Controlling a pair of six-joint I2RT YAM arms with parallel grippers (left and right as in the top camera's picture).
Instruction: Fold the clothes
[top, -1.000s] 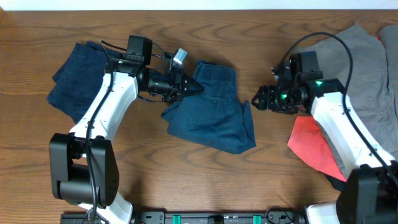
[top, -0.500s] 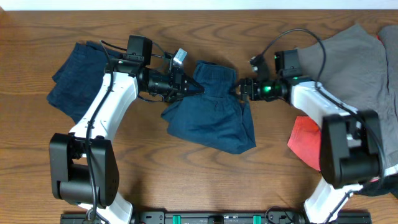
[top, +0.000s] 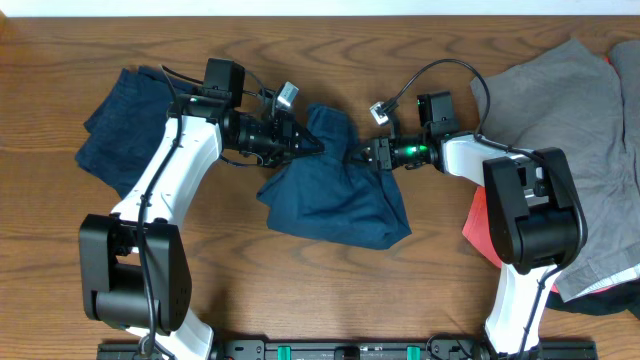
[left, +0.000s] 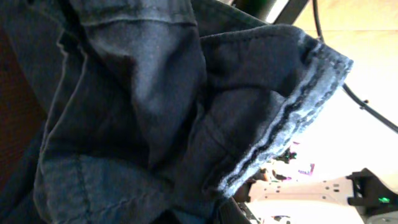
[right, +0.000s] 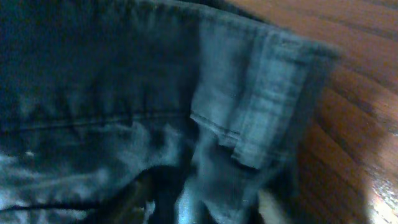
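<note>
Navy-blue shorts (top: 335, 195) lie bunched in the middle of the table, their top edge lifted into a peak. My left gripper (top: 308, 145) is shut on the upper left edge; in the left wrist view the dark cloth (left: 137, 93) and its frayed hem fill the left and middle of the frame. From the right, my right gripper (top: 362, 155) is at the upper right edge. In the right wrist view a fold of the shorts (right: 93, 93) fills the gap between its fingers (right: 270, 208).
A second navy garment (top: 120, 130) lies at the far left behind the left arm. A grey garment (top: 570, 110) and a red one (top: 490, 230) lie at the right edge. Bare wooden table (top: 330, 290) runs along the front.
The right gripper has come in from the right onto the shorts' upper right edge and narrowed round it. The top of the shorts has bunched leftward. The left gripper has kept its hold.
</note>
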